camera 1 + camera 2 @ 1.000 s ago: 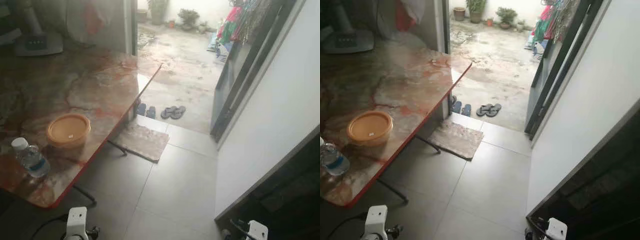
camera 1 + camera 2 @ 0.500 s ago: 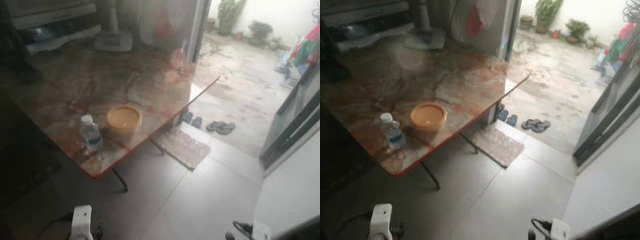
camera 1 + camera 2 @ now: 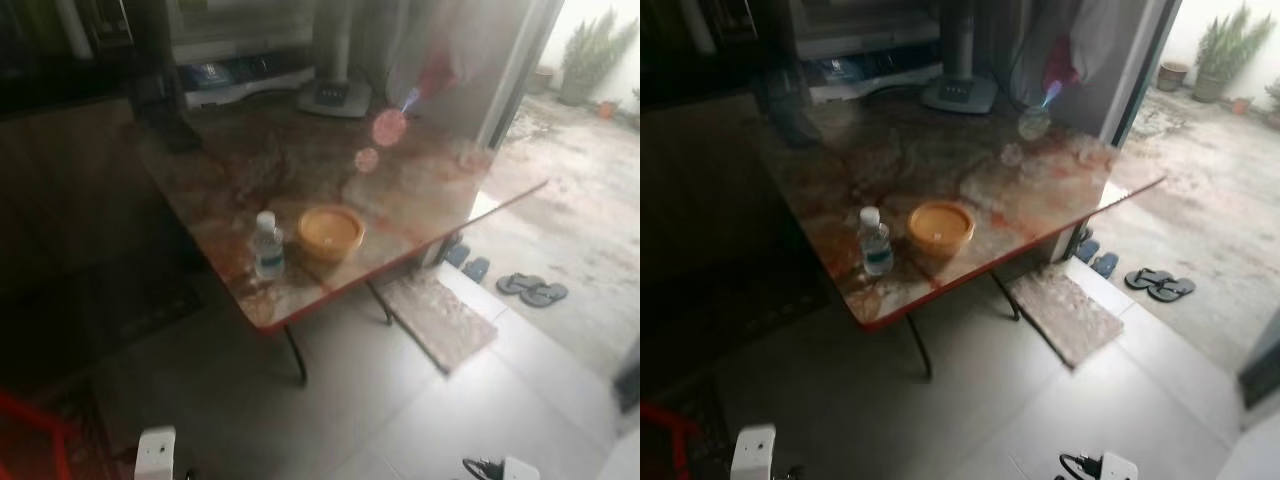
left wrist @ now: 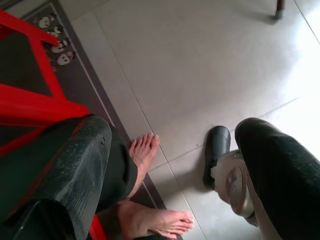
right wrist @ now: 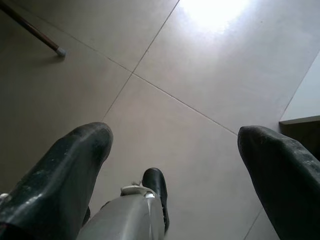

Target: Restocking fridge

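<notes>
Swung leftward, camera centres clear blue-labelled, white-capped water bottle [image 3: 267,246] upright.

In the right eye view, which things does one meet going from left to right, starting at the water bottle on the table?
water bottle → orange bowl → doormat → blue slippers → dark flip-flops
</notes>
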Motion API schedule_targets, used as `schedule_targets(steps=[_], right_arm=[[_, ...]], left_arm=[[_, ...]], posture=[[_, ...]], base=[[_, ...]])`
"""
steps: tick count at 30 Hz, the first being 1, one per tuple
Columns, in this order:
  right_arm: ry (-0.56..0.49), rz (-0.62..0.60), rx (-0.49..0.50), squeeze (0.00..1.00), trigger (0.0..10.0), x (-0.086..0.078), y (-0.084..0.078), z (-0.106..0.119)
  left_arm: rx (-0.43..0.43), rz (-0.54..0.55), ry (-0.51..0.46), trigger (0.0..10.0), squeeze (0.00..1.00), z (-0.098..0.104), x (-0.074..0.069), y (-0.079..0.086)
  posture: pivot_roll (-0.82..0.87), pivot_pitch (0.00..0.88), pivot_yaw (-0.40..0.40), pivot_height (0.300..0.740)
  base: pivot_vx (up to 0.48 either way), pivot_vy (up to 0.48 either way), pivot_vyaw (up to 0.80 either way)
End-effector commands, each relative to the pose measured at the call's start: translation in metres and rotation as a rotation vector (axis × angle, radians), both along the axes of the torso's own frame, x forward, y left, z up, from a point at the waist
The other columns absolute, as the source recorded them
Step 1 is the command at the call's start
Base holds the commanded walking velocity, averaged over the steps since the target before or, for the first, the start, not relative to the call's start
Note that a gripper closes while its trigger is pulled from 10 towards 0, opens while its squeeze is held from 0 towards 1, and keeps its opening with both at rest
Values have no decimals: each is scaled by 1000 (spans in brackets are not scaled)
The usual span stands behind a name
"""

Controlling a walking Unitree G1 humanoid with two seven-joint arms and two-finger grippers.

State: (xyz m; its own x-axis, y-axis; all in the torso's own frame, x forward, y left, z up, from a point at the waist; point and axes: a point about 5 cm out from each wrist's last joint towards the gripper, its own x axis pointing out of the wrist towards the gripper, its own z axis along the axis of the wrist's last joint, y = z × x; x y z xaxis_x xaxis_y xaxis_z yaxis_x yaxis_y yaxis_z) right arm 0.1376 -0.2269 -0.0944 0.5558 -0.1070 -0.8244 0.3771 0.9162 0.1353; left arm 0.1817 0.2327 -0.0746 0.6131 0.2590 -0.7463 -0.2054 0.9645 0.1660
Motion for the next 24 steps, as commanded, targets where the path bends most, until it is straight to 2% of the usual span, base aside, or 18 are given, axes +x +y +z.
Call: schedule_targets(steps=[1, 5, 6, 8, 10, 11, 12, 15, 16, 17, 21, 22, 24], right_arm=[[0, 46, -17, 0, 10000, -1, -1, 0], [11, 152, -42, 0, 10000, -3, -1, 0], [21, 199, -48, 0, 10000, -6, -1, -1], [36, 224, -53, 0, 10000, -10, -1, -2], [55, 239, -61, 0, 10000, -17, -1, -4], [59, 240, -62, 0, 10000, -19, -2, -4], [68, 253, -66, 0, 10000, -21, -2, -5], [82, 277, -67, 0, 10000, -26, -1, -7], [87, 267, -63, 0, 10000, -30, -1, -8], [89, 256, -60, 0, 10000, -33, -1, -8], [102, 231, -50, 0, 10000, -41, 0, -11], [108, 224, -45, 0, 10000, -45, 1, -12], [113, 201, -37, 0, 10000, -49, 1, -12]], left_arm=[[21, 13, -17, 10000, 0, 1, -1, 2], [79, 45, -59, 10000, 0, 2, -4, 5], [92, 109, -99, 10000, 0, 3, -8, 7], [100, 136, -131, 10000, 0, 3, -12, 7], [262, 58, -331, 10000, 0, 40, 29, 30], [298, 58, -388, 10000, 0, 51, 38, 36], [345, 57, -493, 10000, 0, 70, 52, 41], [376, 49, -619, 10000, 0, 88, 59, 42], [402, 28, -711, 10000, 0, 101, 62, 41], [413, 19, -756, 10000, 0, 108, 63, 41], [433, 21, -872, 10000, 0, 123, 59, 38], [470, -4, -935, 10000, 0, 135, 59, 35], [495, -31, -994, 10000, 0, 148, 59, 30]], posture=[[120, 40, -82, 740], [121, 54, -76, 740], [121, 57, -78, 740], [129, 56, -85, 740], [156, 49, -91, 740], [156, 49, -91, 740], [168, 47, -90, 740], [170, 44, -87, 740], [173, 42, -86, 740], [176, 41, -84, 740], [179, 37, -83, 740], [179, 35, -85, 740], [184, 35, -88, 740]], base=[[0, 0, 0], [0, 0, 0], [0, 0, 0], [0, 0, 0], [0, 0, 0], [0, 0, 0], [0, 0, 0], [0, 0, 0], [0, 0, 0], [0, 0, 0], [0, 0, 0], [0, 0, 0], [0, 0, 0]])
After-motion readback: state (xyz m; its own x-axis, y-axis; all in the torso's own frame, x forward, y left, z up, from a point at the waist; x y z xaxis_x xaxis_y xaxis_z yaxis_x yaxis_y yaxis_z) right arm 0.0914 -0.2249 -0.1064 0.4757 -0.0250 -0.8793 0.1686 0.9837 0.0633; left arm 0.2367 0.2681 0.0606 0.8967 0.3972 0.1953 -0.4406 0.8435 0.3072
